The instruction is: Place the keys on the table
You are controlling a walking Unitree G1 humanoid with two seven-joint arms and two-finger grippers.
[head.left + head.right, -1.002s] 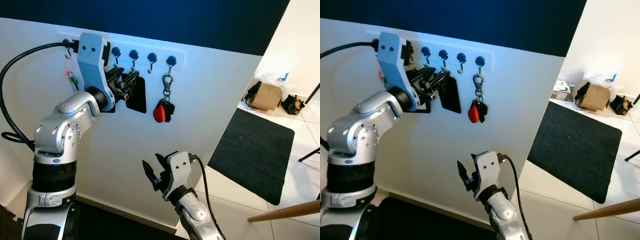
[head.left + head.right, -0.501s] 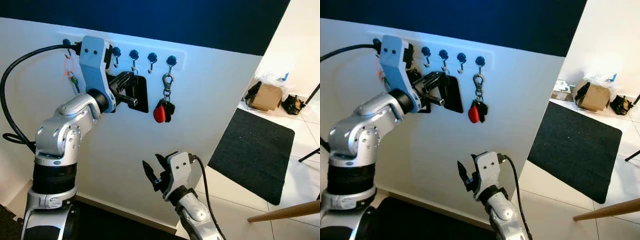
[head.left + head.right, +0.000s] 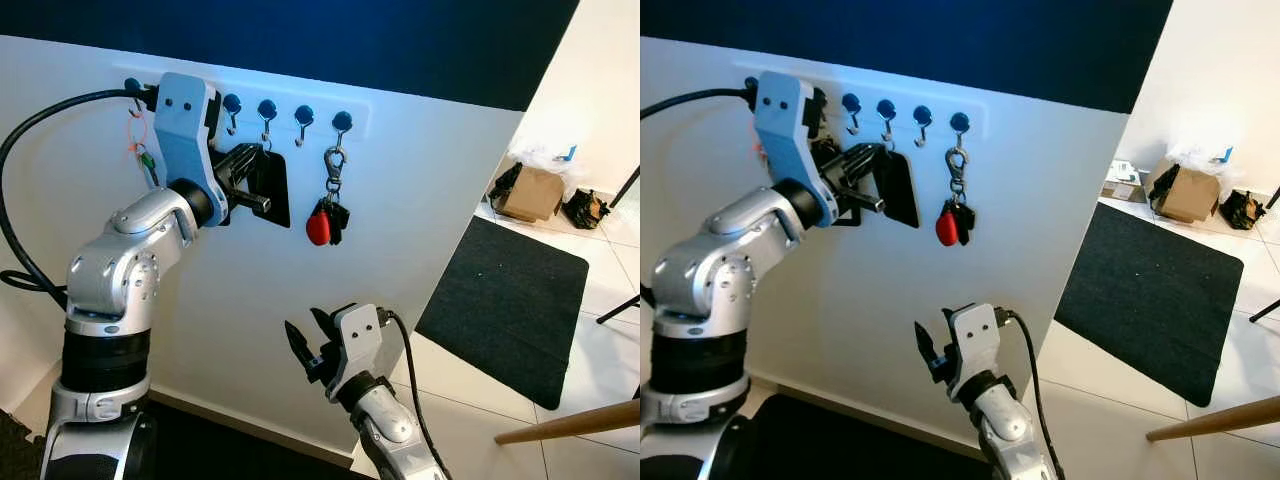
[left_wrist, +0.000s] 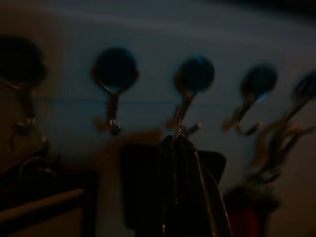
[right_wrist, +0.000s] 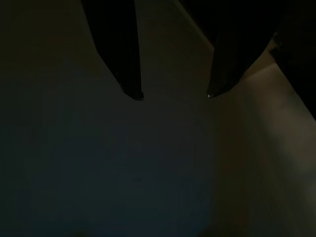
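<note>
Farther from the camera, the right tool (image 3: 308, 345) hangs low before the white wall (image 3: 440, 200), its two black fingers spread apart with nothing between them. It is well below the hook rack.

Higher and nearer, the left tool (image 3: 250, 180) is raised to the hook rack (image 3: 300, 112), its fingers parted around the black key fob (image 3: 277, 190) that hangs from the fifth hook. Whether the fingers press on the fob cannot be told.

The rack carries seven blue-knobbed hooks in a row. Four bear something: the leftmost holds an orange ring with a green tag (image 3: 140, 140), another holds a black frame, the fifth holds the black fob with its keys, and the rightmost holds a silver clasp with a red-and-black key bunch (image 3: 324, 222), just beside the left tool.

Beyond the wall's edge, one dark mat (image 3: 510, 300) lies on the tiled floor (image 3: 600, 370), and one cardboard box (image 3: 530, 192) stands past it.
</note>
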